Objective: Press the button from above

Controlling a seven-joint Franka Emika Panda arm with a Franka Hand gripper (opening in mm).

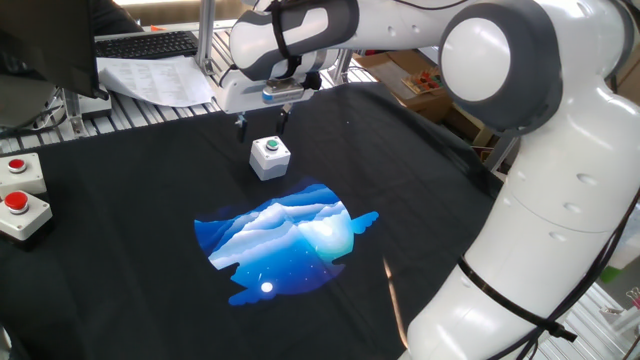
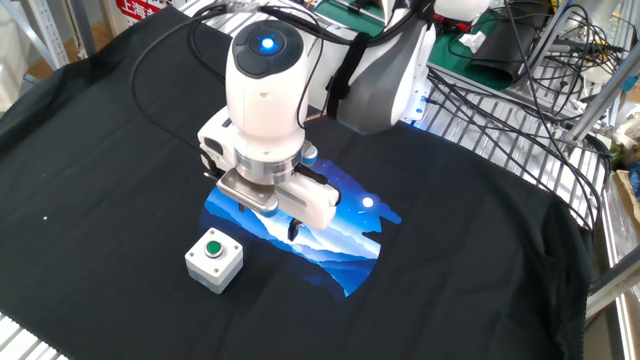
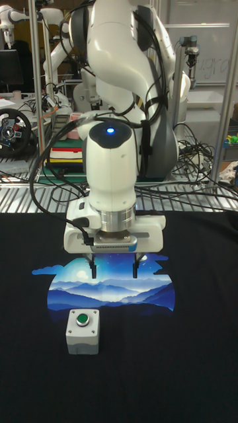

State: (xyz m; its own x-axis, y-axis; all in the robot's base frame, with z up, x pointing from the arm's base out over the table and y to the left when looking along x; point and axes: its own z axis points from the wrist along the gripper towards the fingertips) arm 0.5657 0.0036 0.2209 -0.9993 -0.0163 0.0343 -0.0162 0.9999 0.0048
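Note:
The button (image 3: 82, 320) is small, round and green, set in the top of a light-grey box (image 3: 82, 337) on the black cloth. It also shows in one fixed view (image 1: 269, 146) and in the other fixed view (image 2: 213, 249). My gripper (image 3: 114, 272) hangs above the cloth just behind the box, nearer the arm's base, with its fingers pointing down. It is open: a wide gap separates the two dark fingertips, and nothing is between them. From the side, the gripper (image 1: 261, 128) sits well above the box top and does not touch it.
A blue mountain picture (image 1: 285, 240) is printed on the cloth beside the box. Two off-white boxes with red buttons (image 1: 18, 205) stand at the left edge. A keyboard (image 1: 150, 45) and papers lie beyond the cloth. Cables (image 2: 520, 60) crowd the far side.

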